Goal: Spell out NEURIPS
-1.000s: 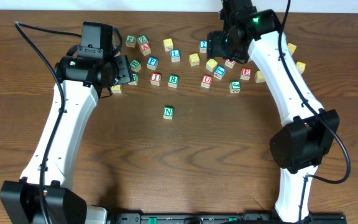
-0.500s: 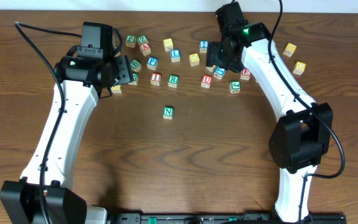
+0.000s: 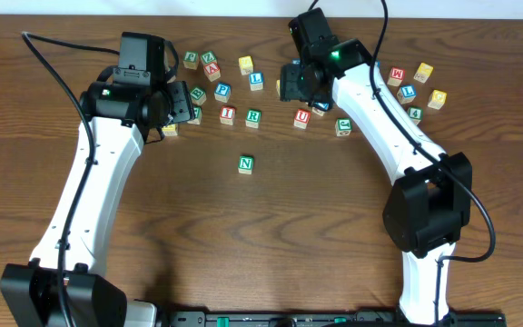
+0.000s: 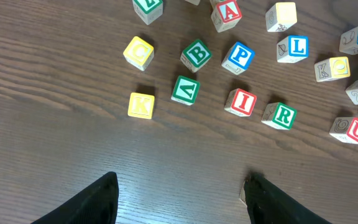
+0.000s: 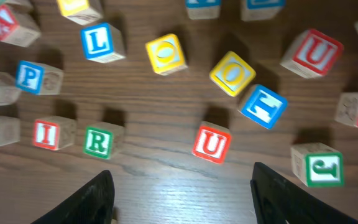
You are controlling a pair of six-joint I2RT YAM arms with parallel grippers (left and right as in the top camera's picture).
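Currently both claws are seen open and empty: the right claw [image 5: 182, 186] above the red U [image 5: 211, 143], the left claw [image 4: 180, 186] near the red I [image 4: 241, 102] and green R [image 4: 281, 115]. The green N [image 3: 246, 164] lies alone, nearer on the tabletop [image 3: 316, 227]. A second U [image 5: 312, 53] and the blue T [image 5: 263, 107] close by could be grabbed or knocked mistakenly. Blue P [image 4: 240, 56] and L [image 4: 294, 48] are also legible.

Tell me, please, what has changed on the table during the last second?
The right arm swung left across the far cubes; the right tool now hangs open near a red U, holding nothing. Nothing was grasped or released. The left tool, open, and the N stayed where they were.
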